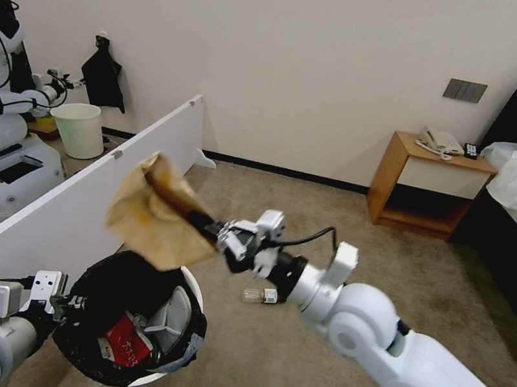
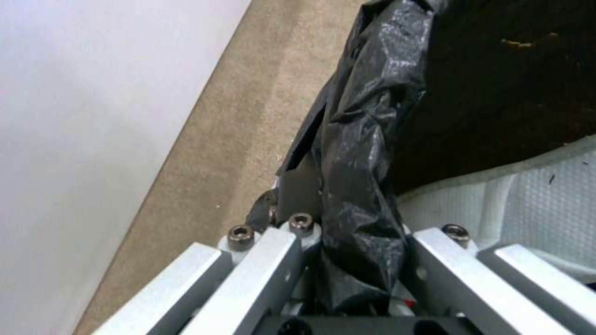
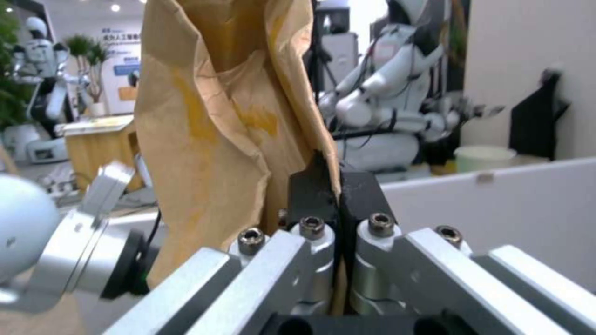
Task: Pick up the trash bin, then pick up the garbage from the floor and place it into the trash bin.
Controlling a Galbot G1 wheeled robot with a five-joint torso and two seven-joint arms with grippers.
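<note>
My right gripper (image 1: 212, 230) pinches the brown paper bag (image 1: 160, 212) tight above the trash bin (image 1: 130, 320); left gripper (image 1: 65, 307) clamps its lined rim.

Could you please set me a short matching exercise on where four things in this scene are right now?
Things:
1. brown paper bag
2. clear bottle
3. red wrapper
4. trash bin

States:
A. lying on the floor
B. pinched in the right gripper, above the bin
C. held at its lined rim by the left gripper
D. inside the bin

Pairs: 1-B, 2-A, 3-D, 4-C
</note>
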